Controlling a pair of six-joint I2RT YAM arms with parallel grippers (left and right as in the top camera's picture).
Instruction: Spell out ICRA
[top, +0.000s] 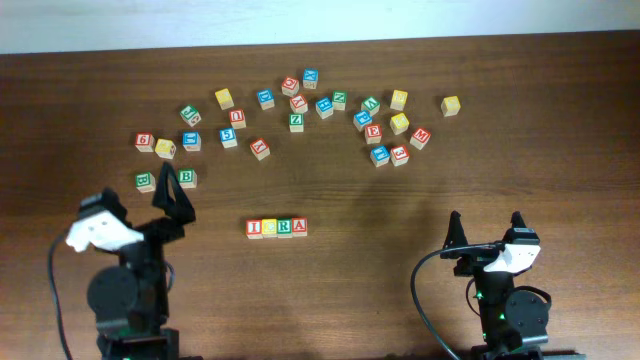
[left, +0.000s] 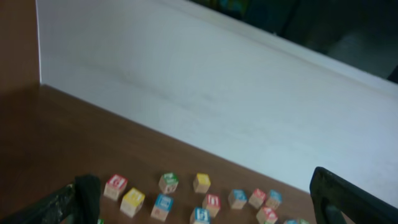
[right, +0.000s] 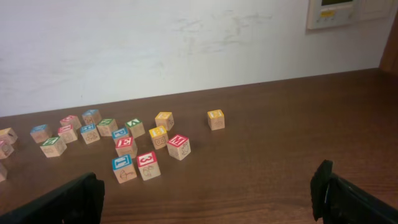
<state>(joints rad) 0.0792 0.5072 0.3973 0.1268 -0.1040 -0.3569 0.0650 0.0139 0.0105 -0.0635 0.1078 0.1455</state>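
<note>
Dark brown wood grain on the table (top: 340, 290). Red at both ends of the four-block row (top: 277, 228), yellow second from its left. Beyond the row, scattered blocks (top: 296, 122) of pale wood edged red, blue, green and yellow. White on the wall (right: 186, 50) behind. Black fingers, white shells on the left gripper (top: 172, 190) and right gripper (top: 485, 222) flanking the row.

A robotics lab, this: left arm (top: 125, 290) and right arm (top: 512, 312) mounted at a dark wooden table (top: 330, 180) strewn with lettered blocks (top: 224, 98), plain white wall (right: 186, 56) behind, a control panel (right: 342, 12) fixed on it.
</note>
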